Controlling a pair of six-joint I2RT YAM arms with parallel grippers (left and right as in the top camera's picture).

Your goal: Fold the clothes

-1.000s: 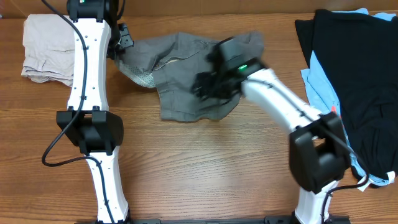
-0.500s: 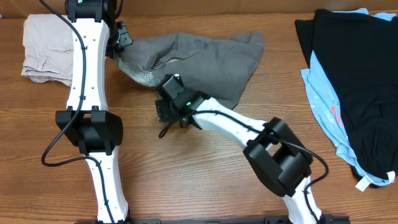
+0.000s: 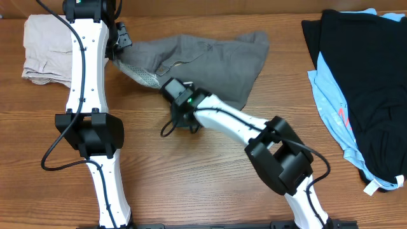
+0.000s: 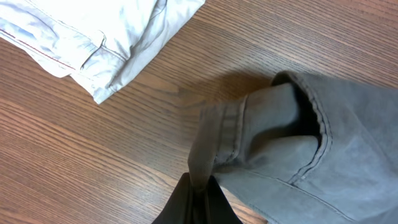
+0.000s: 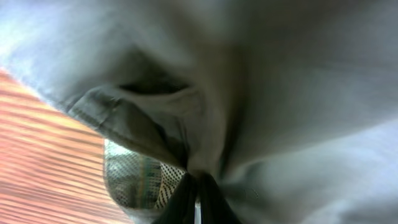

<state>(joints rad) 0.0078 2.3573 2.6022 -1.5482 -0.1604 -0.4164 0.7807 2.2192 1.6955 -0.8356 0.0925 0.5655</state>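
Left arm extends from the near edge to the far left. Left hand: fingers pinched together on the grey shorts. Right arm reaches from the near right toward the centre, elbow bent. Right hand: fingers pinched together on the same shorts

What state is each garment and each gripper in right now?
grey shorts: unfolded, rumpled.
beige shorts: folded.
black top: unfolded, over the light-blue top.
light-blue top: unfolded, mostly covered.
left gripper: shut on grey shorts.
right gripper: shut on grey shorts.
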